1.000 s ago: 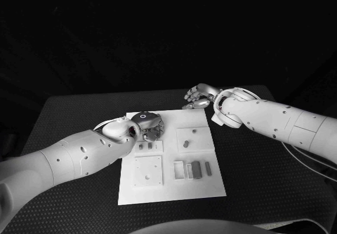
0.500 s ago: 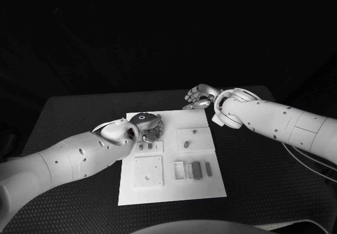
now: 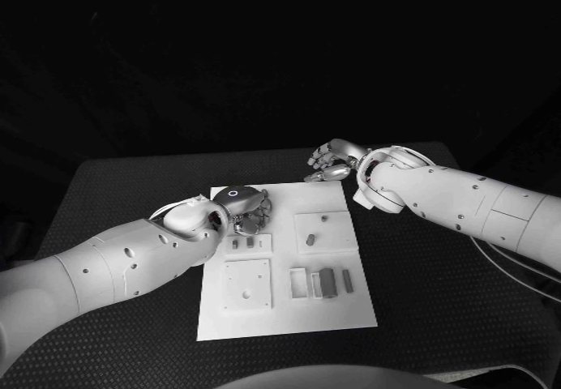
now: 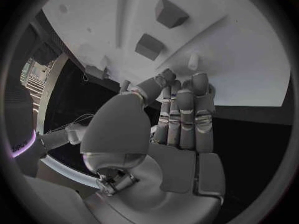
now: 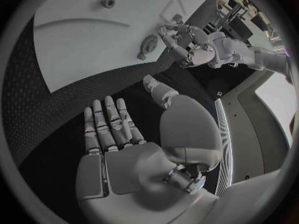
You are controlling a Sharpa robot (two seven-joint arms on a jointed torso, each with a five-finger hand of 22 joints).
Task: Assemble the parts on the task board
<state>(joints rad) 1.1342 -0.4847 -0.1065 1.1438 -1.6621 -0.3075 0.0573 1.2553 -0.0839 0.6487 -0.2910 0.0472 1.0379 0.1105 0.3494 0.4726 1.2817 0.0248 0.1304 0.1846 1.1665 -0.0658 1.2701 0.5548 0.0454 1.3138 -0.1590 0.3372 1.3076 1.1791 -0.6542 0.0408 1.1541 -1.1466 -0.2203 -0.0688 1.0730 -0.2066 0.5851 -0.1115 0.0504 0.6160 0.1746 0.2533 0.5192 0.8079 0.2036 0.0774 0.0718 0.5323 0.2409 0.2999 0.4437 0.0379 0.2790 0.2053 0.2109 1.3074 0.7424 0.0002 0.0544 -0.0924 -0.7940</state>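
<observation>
Board of white plate lies in the middle of the black counter, long side running away from the robot. On it, near the right edge, two small empty trays lie beside two grey blocks. Left of the trays sits a square plate with small holes. Farther back, a second square plate has a short peg standing on it, and beside it to the left a smaller plate holds three small upright pieces.

Left hand hangs over the far left corner of the board, fingers pointing down and bunched close together at the surface. In the left wrist view the fingers lie side by side with the thumb tucked in beside them, their tips at the edge of the white board near two grey blocks; whether anything is pinched between them cannot be told.

Right hand hovers off the far right corner of the board, over the bare counter. The right wrist view shows its palm flat, fingers straight and a little apart, thumb out to the side, nothing in its grasp.
</observation>
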